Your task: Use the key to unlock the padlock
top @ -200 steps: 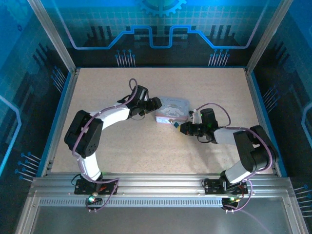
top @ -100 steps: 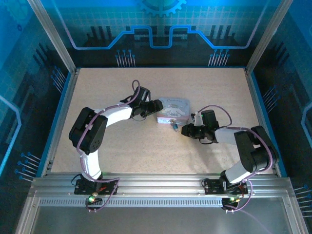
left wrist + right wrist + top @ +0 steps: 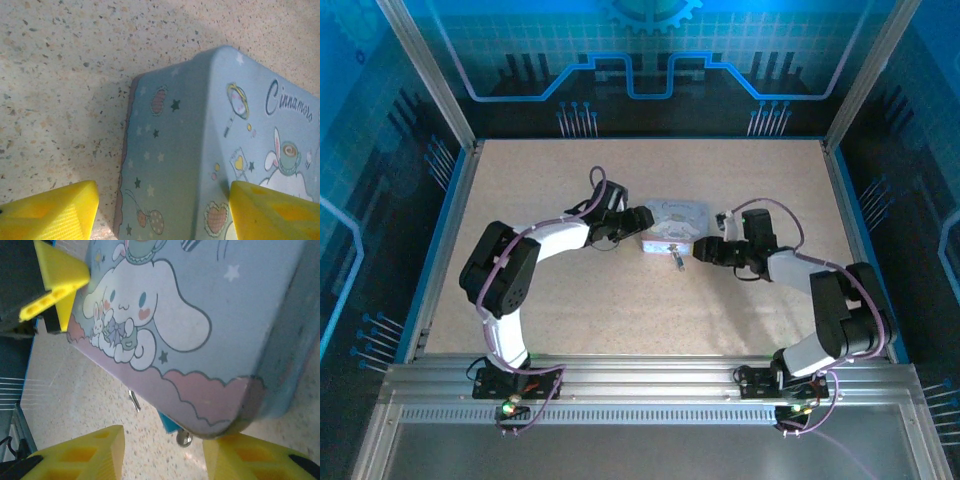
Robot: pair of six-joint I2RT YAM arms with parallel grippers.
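My left hand [image 3: 642, 217] is at the left end of the tin [image 3: 673, 220], a silvery blue box with rounded corners and a cartoon rabbit print. The tin lies near the middle of the speckled counter [image 3: 570, 300]. From that wrist I see my yellow fingertips [image 3: 50, 212] spread wide. One is low over the bare counter beside the tin and the other is over the printed lid, with the tin's corner in the gap. They grip nothing.

My right hand [image 3: 703, 249] reaches in from the right, just off the tin's near right corner. Its fingers [image 3: 82, 455] are wide apart too and hold nothing. Bare counter lies between them, and the tin's rounded corner stands just beyond the gap.

The padlock [image 3: 676, 252] lies on the counter just beside the tin's near edge, between my two hands and closer to the right one. From my right wrist it shows as a small bluish body with a rounded metal bit, tucked by the tin's lower edge and partly hidden by it. I cannot tell whether they touch. A thin dark sliver pokes out beside it on the counter. It looks like the key [image 3: 134, 401], though it is too small to be sure.
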